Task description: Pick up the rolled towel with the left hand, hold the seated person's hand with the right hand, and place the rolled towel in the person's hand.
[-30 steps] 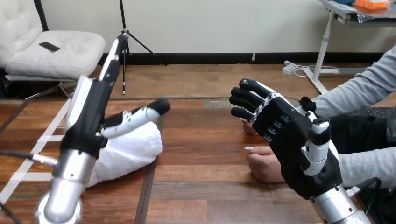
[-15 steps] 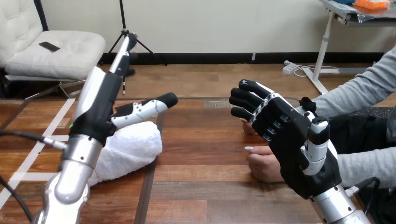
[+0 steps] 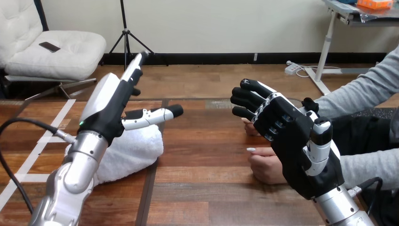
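- You have the rolled towel (image 3: 136,148) lying on the table (image 3: 211,188) at the view's left, with its lower left part hidden behind your left forearm.
- Its long axis runs on a diagonal, from the near left up toward the table's middle. The rounded end you can see points up and to the right.
- The towel is white and fluffy, a thick soft roll with a nubbly surface. It sits flat on the wood, and its right end lies beside the dark seam that runs down the table.
- Your left hand (image 3: 108,106) stands raised over the towel. Its fingers are straight and point up and away from you, and the thumb sticks out to the right just above the towel's top edge. It grips nothing, and the towel is not between the thumb and the fingers.
- Your right hand (image 3: 296,141) is up at the view's right with its palm toward you. Its fingers are loosely spread, reach up and to the left, and close on nothing.
- The person's near hand (image 3: 266,167) rests on the table as a loose fist, partly behind your right hand.
- The person's far hand (image 3: 248,128) shows just below your right fingers, mostly hidden.
- You cannot tell whether your right hand touches either of the person's hands. Its fingers are not wrapped round one.
- The towel and the person's hands are well apart, with bare wood between them.
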You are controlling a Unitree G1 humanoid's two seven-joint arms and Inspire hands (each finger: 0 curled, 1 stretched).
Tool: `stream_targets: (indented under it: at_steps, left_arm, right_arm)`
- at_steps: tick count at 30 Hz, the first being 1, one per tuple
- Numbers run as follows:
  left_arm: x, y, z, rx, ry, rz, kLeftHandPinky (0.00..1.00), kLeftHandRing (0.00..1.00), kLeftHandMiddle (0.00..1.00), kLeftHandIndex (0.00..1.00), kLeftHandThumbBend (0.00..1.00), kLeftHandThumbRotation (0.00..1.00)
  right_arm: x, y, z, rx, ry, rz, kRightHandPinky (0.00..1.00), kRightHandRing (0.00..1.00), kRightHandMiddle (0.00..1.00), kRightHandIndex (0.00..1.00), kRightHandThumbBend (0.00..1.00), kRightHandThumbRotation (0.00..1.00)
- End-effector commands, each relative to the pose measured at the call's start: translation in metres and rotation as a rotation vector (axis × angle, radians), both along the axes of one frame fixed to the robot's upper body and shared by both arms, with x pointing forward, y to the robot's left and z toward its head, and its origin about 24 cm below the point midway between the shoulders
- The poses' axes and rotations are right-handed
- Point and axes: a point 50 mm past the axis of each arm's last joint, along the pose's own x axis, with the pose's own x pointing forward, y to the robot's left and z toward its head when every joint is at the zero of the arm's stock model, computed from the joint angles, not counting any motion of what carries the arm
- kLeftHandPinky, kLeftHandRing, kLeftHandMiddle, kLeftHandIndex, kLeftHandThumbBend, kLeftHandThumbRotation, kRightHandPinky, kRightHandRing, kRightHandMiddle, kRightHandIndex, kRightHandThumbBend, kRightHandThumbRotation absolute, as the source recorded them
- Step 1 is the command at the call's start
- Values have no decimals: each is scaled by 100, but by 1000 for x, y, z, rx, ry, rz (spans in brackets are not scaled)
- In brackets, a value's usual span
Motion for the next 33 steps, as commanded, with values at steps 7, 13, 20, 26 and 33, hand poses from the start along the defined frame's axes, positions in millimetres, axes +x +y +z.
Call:
stream_targets:
  at_steps: [7, 13, 20, 26, 33]
  left_arm:
    - [30, -1, 20, 136, -46, 16, 74, 93, 99, 99, 100, 65]
    - [37, 0, 17, 193, -21, 25, 76, 94, 98, 98, 100, 64]
    - [43, 0, 13, 279, 2, 39, 84, 95, 98, 96, 100, 64]
    - [48, 1, 10, 364, 20, 59, 89, 95, 97, 95, 100, 64]
    - [52, 2, 5, 486, 46, 78, 92, 95, 96, 93, 100, 63]
  right_arm:
    - [13, 3, 20, 15, -104, 6, 86, 86, 84, 84, 100, 100]
    - [13, 3, 20, 13, -108, 6, 86, 86, 84, 84, 100, 100]
    - [13, 2, 20, 16, -106, 4, 86, 86, 84, 84, 100, 100]
    - [13, 2, 20, 14, -110, 1, 86, 86, 84, 84, 100, 100]
    - [13, 2, 21, 9, -121, -1, 85, 86, 84, 84, 100, 100]
